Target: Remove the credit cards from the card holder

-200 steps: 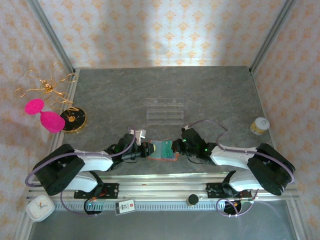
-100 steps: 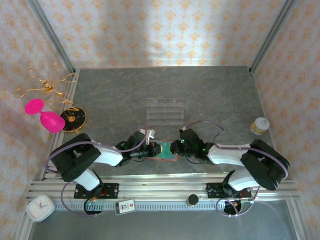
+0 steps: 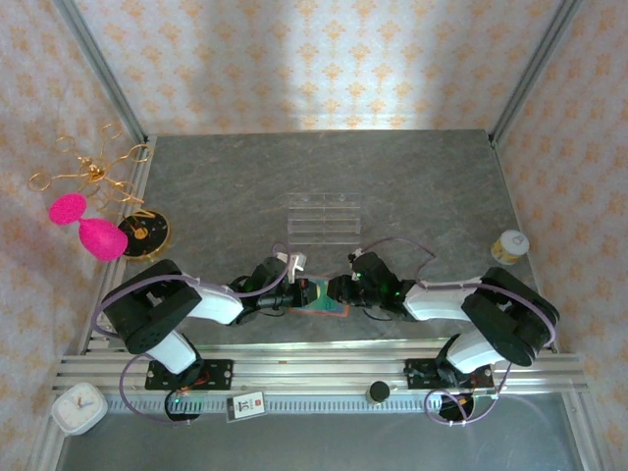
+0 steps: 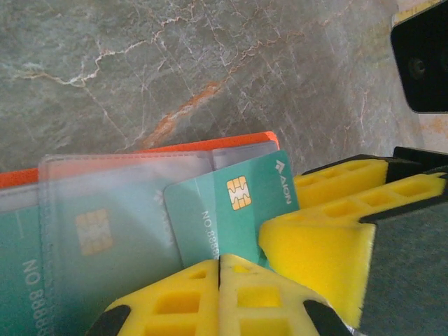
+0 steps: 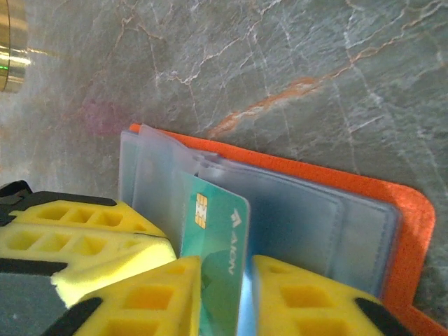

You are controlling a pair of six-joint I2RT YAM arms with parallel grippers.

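Note:
The orange-red card holder (image 3: 332, 310) lies open near the table's front edge, its clear sleeves up, and both grippers meet over it. A teal credit card (image 4: 234, 210) with a gold chip sticks partway out of a sleeve. Another teal card (image 4: 91, 238) sits inside a cloudy sleeve. My left gripper (image 4: 220, 264) has its yellow pads pressed together at the sleeves' edge, shut. My right gripper (image 5: 225, 267) straddles the protruding teal card (image 5: 217, 231). Its jaws stand slightly open, with a thin gap beside the card. The orange cover (image 5: 409, 210) shows behind the sleeves.
A clear acrylic slotted rack (image 3: 322, 218) stands mid-table behind the holder. A small white-lidded jar (image 3: 509, 246) sits at the right edge. A gold-rimmed disc (image 3: 145, 234), pink shapes (image 3: 86, 226) and a gold wire ornament (image 3: 93, 167) are at the left.
The left arm has swung in closer and its gripper has shut at the holder's edge. The right gripper's jaws have parted a little round the teal card.

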